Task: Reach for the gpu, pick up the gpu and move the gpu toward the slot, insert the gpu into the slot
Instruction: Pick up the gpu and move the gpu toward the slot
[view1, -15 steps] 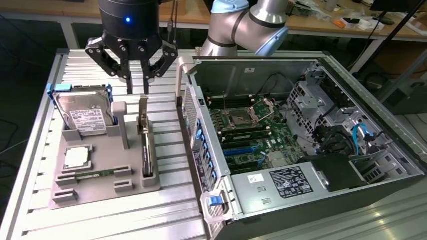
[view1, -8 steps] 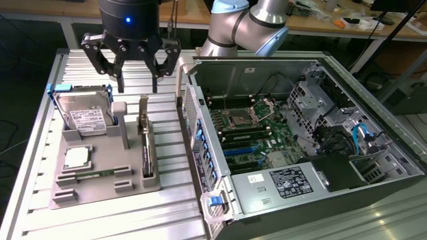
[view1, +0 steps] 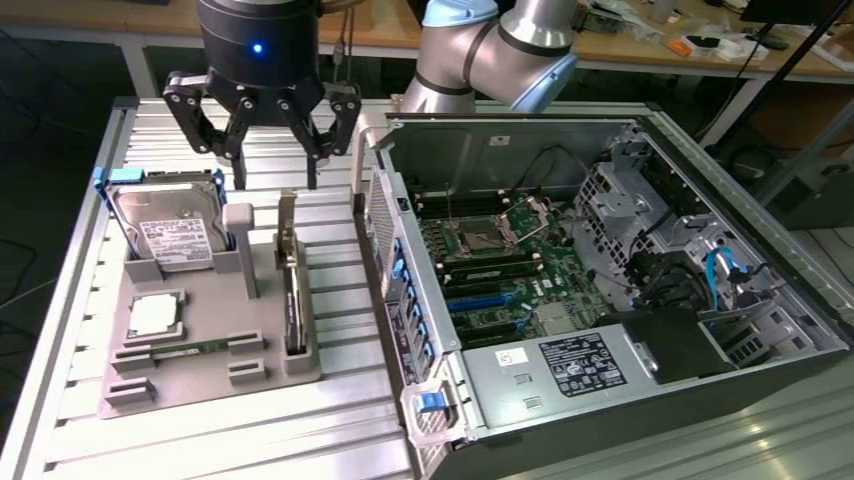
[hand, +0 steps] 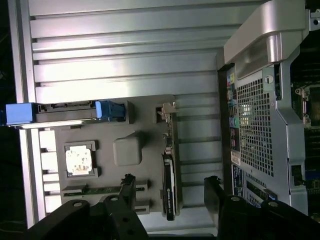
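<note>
The gpu (view1: 291, 300) stands on its long edge in a groove of the grey holder (view1: 200, 385), with its silver bracket toward the far end. In the wrist view the gpu (hand: 169, 186) is a thin dark strip. My gripper (view1: 276, 165) hangs above the far end of the card, open, with nothing between its fingers. In the wrist view the gripper (hand: 170, 186) has one black fingertip (hand: 129, 181) on each side of the card, well apart from it. The blue slot (view1: 483, 297) lies on the motherboard inside the open computer case (view1: 747, 230).
On the holder there are also a hard drive (view1: 167, 235) in a blue carrier, a processor chip (view1: 154, 315) and a narrow memory stick (view1: 187, 350). The case's perforated rear wall (view1: 387, 250) rises just to the exterior view's right of the holder. Ribbed metal tabletop (view1: 267, 430) surrounds them.
</note>
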